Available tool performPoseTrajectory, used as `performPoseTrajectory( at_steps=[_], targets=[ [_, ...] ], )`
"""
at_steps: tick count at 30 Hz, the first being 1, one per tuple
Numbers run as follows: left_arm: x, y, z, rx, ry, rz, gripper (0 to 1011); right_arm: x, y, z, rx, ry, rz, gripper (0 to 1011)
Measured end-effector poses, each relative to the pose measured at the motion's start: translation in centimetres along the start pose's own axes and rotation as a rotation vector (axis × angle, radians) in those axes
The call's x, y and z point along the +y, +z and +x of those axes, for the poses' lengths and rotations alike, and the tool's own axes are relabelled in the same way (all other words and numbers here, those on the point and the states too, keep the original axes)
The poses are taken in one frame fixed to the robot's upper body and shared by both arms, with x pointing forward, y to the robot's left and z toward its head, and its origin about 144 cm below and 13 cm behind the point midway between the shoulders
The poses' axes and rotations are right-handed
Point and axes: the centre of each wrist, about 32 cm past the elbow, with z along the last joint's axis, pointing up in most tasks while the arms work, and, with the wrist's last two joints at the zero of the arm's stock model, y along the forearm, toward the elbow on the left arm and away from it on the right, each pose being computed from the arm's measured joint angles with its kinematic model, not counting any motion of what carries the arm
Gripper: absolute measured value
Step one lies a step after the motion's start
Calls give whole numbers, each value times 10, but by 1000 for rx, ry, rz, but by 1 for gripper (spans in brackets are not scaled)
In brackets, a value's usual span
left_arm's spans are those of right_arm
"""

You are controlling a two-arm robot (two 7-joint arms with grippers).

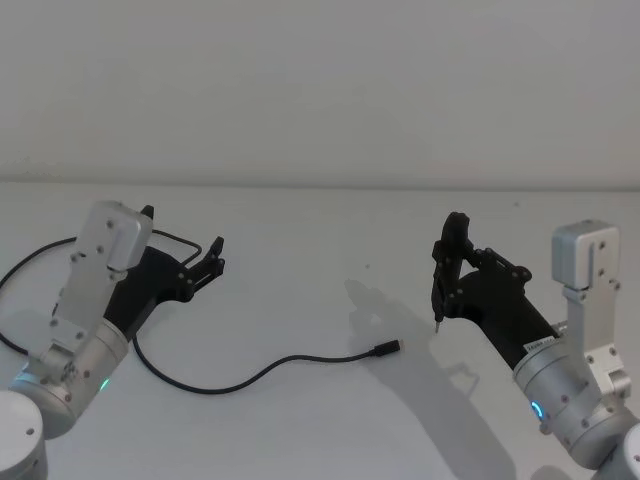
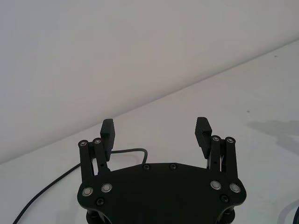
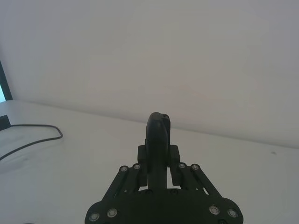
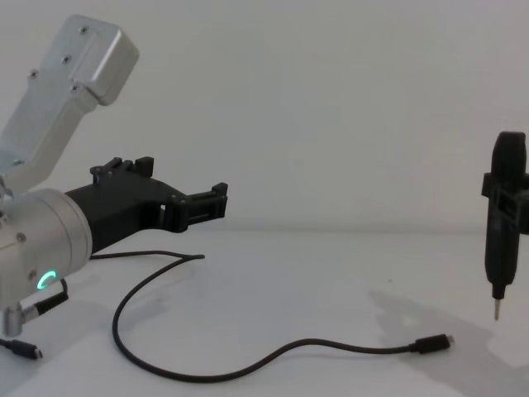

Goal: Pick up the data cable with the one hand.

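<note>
White tabletop (image 1: 320,225), plain wall (image 1: 320,90). Found the data cable (image 1: 250,378) lying flat, long axis left to right, plug (image 1: 388,348) at the right end. Held the left tool (image 2: 155,126) released above its left bend, nearer than the right tool (image 3: 159,158), clenched on a pen-like pointer (image 4: 504,215)

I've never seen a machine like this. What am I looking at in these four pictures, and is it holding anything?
It is a two-armed robot, photographed by its own cameras: one on the head looking down, one on the chest, one on each wrist. Each arm ends in a gripper. The left gripper is open and empty, above the white table. The right gripper is closed on a pointed tool, tip down. A black data cable lies curved on the table, held by neither.
</note>
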Motion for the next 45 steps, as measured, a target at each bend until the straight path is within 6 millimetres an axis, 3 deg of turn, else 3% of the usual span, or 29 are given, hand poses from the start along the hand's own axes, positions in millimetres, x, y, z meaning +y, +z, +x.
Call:
performPoseTrajectory(
  at_steps=[27,45],
  targets=[
    [-2,1,1,-2,-16,-2,1001,0,0,0,0,0,0,275],
    [-14,13,14,15,-226,-3,1001,0,0,0,0,0,0,275]
  ],
)
